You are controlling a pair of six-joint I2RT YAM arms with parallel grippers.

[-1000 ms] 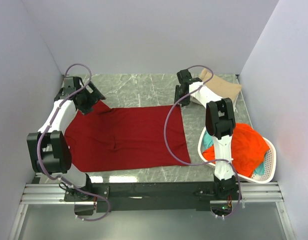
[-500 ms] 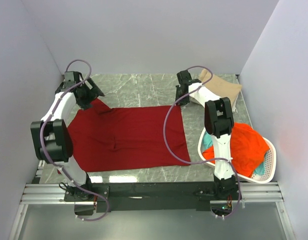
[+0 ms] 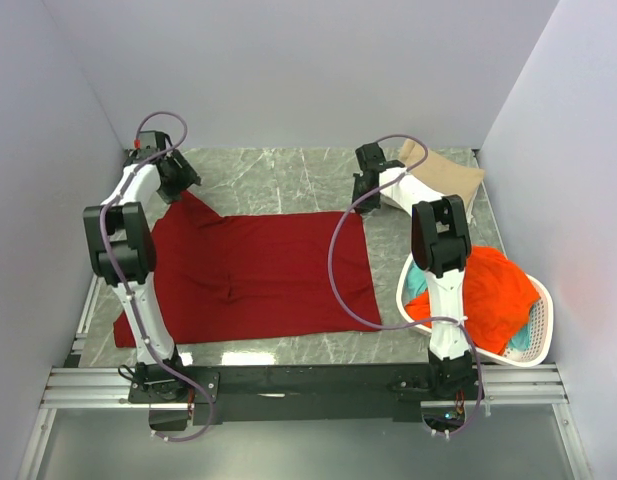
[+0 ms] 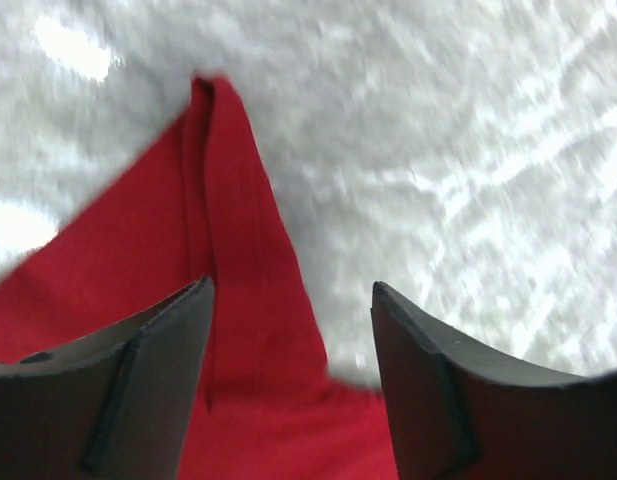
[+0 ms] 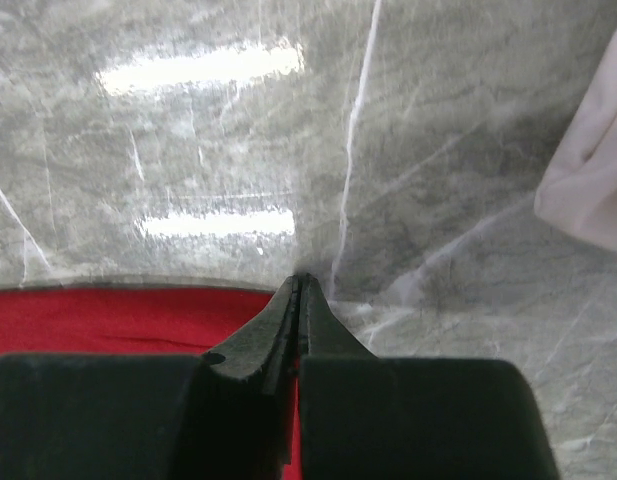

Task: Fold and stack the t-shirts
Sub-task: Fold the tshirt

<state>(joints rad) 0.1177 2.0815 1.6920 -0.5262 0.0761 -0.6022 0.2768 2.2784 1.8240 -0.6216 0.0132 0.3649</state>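
A dark red t-shirt (image 3: 258, 270) lies spread flat across the table. My left gripper (image 3: 173, 178) is at its far left sleeve. In the left wrist view the left gripper (image 4: 293, 290) is open, its fingers either side of the red sleeve (image 4: 238, 250), close above the cloth. My right gripper (image 3: 364, 190) is at the shirt's far right corner. In the right wrist view the right gripper (image 5: 301, 282) is shut, with the red hem (image 5: 108, 320) running into the jaws. A folded tan t-shirt (image 3: 443, 175) lies at the far right, behind the right gripper.
A white laundry basket (image 3: 538, 350) stands at the near right, holding an orange-red t-shirt (image 3: 493, 295) and a teal one (image 3: 418, 283). Grey walls close in the table on the left, back and right. The tan cloth's pale edge (image 5: 598, 190) shows right of the right gripper.
The left arm has swung further toward the far left corner and its jaws have narrowed over the sleeve. The right gripper has closed at the shirt's far right corner.
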